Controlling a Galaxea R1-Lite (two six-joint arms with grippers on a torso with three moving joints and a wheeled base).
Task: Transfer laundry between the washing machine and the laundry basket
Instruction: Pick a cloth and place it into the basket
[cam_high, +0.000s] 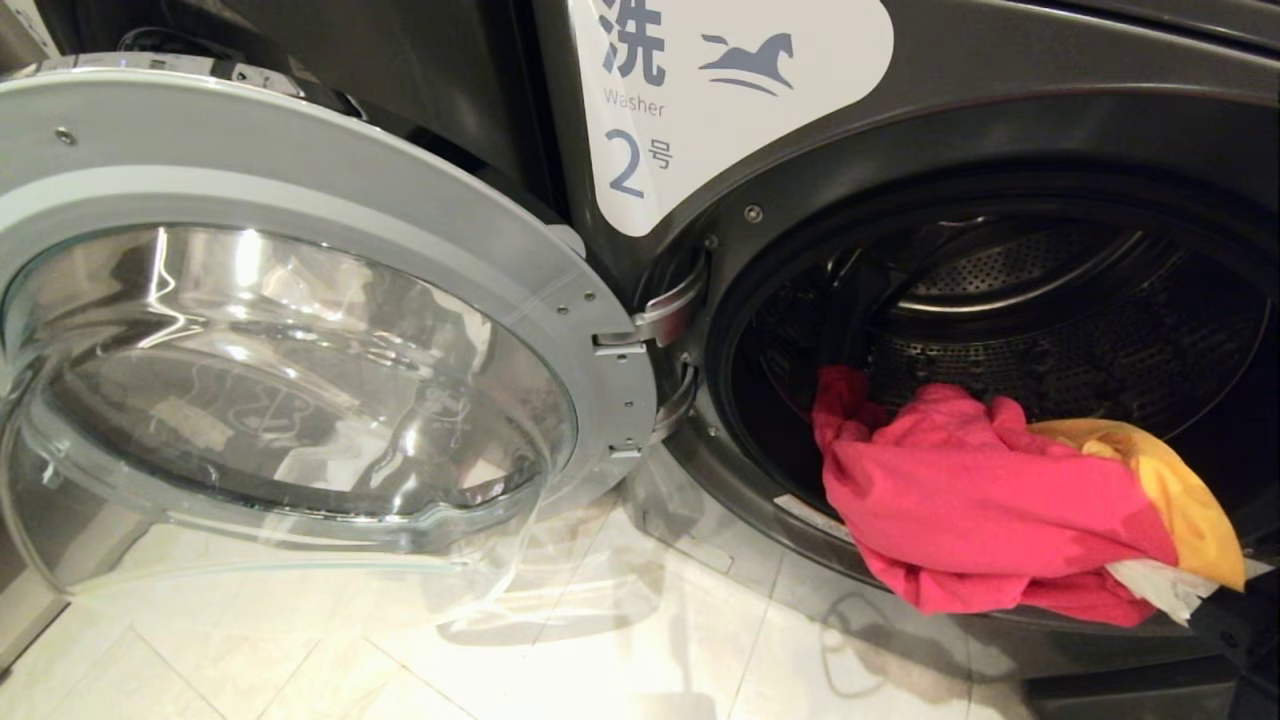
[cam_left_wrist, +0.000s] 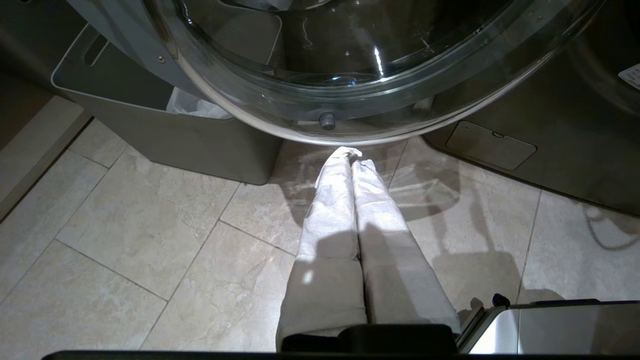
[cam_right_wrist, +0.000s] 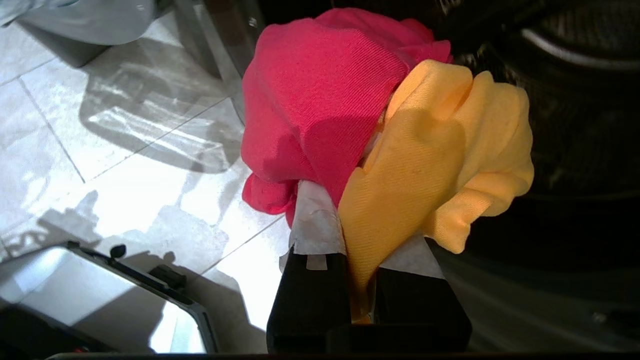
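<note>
- While the washing machine (cam_high: 1000, 330) door (cam_high: 300, 330) stands wide open, the right gripper (cam_right_wrist: 357, 240) is clenched on the laundry (cam_high: 960, 490), red and yellow cloths bunched at the drum mouth, likely for one carry.
- Left gripper (cam_left_wrist: 350, 160) is closed and empty below the door, idle.

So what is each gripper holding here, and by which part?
The right gripper is shut on bunched folds of the yellow-orange cloth and red-pink cloth; the left gripper is shut on nothing.
</note>
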